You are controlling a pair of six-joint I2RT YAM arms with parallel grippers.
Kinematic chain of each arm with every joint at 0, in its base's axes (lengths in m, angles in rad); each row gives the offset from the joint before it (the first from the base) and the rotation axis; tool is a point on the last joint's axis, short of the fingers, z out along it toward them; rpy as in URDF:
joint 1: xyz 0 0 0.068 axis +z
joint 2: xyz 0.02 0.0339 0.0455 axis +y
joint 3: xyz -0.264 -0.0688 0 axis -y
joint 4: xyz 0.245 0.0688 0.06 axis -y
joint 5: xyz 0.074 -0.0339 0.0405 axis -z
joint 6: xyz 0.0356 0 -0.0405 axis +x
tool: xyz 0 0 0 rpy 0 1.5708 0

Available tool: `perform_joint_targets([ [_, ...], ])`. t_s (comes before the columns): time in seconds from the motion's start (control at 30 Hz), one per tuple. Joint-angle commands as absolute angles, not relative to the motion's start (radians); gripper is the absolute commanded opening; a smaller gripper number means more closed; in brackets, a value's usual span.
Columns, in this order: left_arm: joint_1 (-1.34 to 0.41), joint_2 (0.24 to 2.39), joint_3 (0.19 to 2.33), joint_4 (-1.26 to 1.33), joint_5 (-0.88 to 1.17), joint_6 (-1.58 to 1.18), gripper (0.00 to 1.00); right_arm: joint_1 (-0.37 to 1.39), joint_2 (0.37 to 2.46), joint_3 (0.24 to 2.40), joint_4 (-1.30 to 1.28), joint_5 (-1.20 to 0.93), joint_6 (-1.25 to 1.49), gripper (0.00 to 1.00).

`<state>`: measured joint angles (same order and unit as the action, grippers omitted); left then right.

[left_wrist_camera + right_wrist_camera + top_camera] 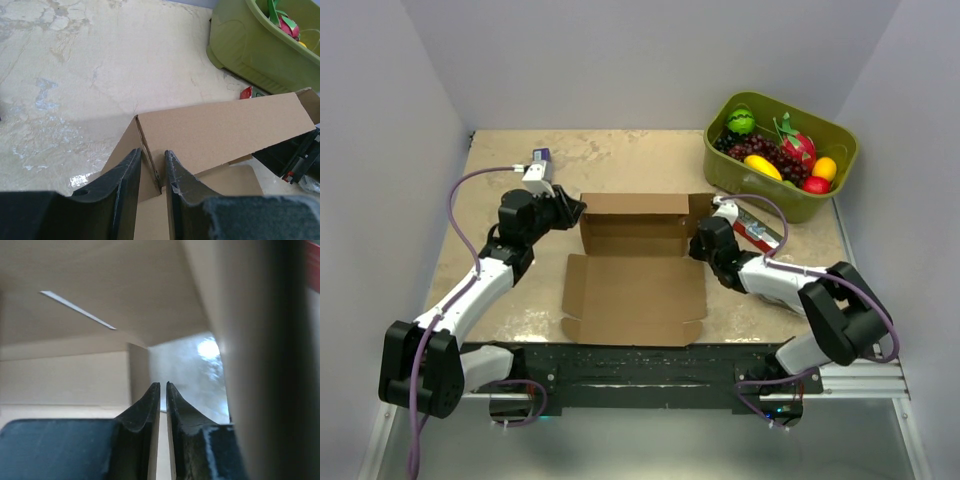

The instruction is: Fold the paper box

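Brown cardboard mailer box (635,285) sits between the grippers, seemingly half folded: rear wall up, near panel flat. Left gripper (150,152) clamps its end wall; right gripper (163,385) is nearly closed, grip unclear.

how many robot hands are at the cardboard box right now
2. The left hand is at the left end of the paper box, astride its end wall. The right hand is tucked in at its right end.

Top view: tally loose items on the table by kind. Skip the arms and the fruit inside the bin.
paper box: 1
green bin: 1
red-and-white packet: 1
purple box: 1
clear plastic-wrapped item: 1
Total: 5
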<state>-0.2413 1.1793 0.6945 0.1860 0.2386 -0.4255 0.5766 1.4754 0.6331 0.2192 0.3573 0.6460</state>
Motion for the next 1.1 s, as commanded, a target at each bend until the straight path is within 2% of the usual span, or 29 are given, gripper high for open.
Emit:
perform_joint_targets([
  [0.0, -0.258, 1.216, 0.655, -0.054, 0.235, -0.371, 0.3, 0.577, 1.496, 0.66, 0.347, 0.272, 0.606, 0.13],
  [0.47, -0.261, 1.223, 0.657, -0.054, 0.238, -0.371, 0.3, 0.577, 1.635, 0.678, 0.433, 0.161, 0.615, 0.12],
  [0.8, -0.262, 1.223, 0.658, -0.055, 0.239, -0.371, 0.3, 0.581, 1.72, 0.724, 0.284, 0.207, 0.65, 0.07],
  [1.07, -0.264, 1.223, 0.658, -0.055, 0.239, -0.371, 0.3, 0.606, 1.691, 0.695, 0.201, 0.281, 0.667, 0.06],
])
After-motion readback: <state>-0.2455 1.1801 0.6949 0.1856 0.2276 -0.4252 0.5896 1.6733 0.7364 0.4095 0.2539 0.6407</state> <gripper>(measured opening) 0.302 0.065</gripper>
